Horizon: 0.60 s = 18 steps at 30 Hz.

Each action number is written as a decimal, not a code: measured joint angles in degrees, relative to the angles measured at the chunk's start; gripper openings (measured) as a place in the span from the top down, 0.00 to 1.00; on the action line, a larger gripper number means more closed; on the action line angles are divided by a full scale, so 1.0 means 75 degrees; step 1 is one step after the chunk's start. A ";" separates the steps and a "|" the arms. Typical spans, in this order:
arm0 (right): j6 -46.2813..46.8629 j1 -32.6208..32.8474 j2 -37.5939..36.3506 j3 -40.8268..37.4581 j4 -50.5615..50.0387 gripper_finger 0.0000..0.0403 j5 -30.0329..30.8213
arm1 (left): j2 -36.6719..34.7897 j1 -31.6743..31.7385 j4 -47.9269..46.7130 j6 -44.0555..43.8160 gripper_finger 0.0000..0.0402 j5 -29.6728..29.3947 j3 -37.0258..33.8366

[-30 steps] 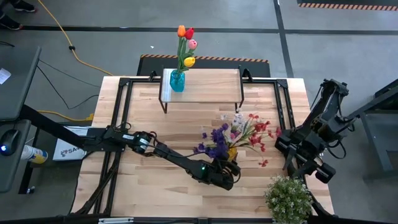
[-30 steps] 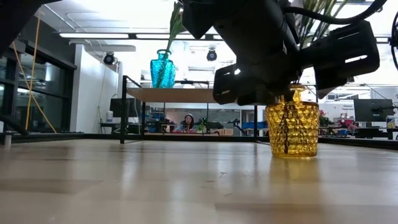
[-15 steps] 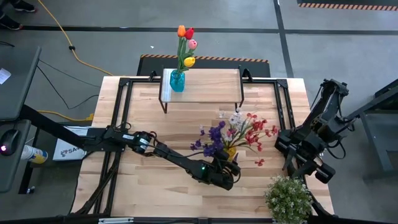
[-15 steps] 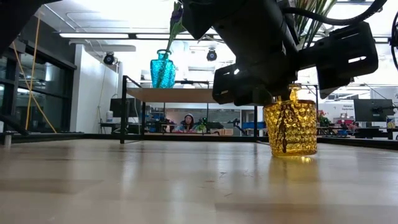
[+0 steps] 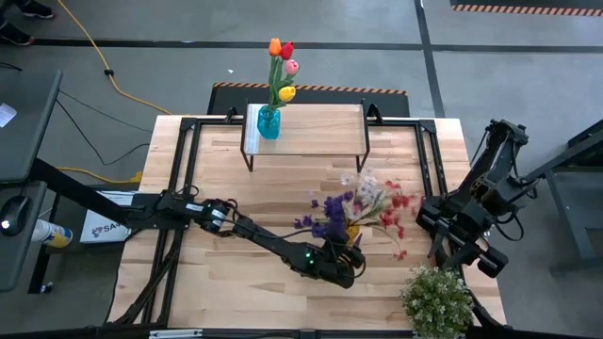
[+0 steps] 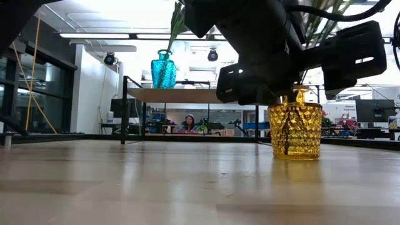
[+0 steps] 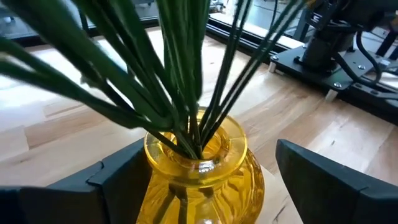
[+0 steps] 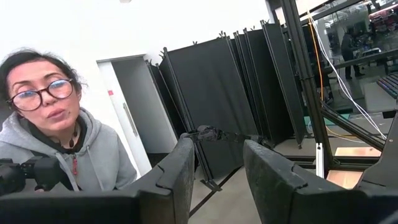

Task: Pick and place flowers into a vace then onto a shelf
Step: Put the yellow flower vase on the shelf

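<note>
the left gripper (image 5: 345, 261) is seen low over the table's near middle, its fingers (image 7: 118, 177) spread wide on either side of a yellow vase (image 6: 294, 130), without clear contact. the vase stands on the table (image 5: 217, 179) and holds red, purple and white sprays (image 5: 363, 209). a blue vase (image 5: 268, 123) with tulips (image 5: 282, 68) is set on the shelf (image 5: 316, 130) at the far edge. the right gripper (image 8: 214, 171) is parked at the right side, fingers partly apart, nothing between them. a person (image 8: 56, 143) is seen beyond it.
</note>
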 joint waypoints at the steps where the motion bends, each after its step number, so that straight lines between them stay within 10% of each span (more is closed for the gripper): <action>1: 0.0000 0.0000 0.0000 0.0000 0.0003 0.68 0.0002 | 0.0002 -0.0003 0.0033 0.0110 0.09 -0.0005 -0.0005; 18: 0.0125 0.0000 0.0003 0.0000 -0.0175 0.68 -0.0004 | 0.0003 -0.0003 -0.0120 0.0207 0.08 -0.0031 0.0002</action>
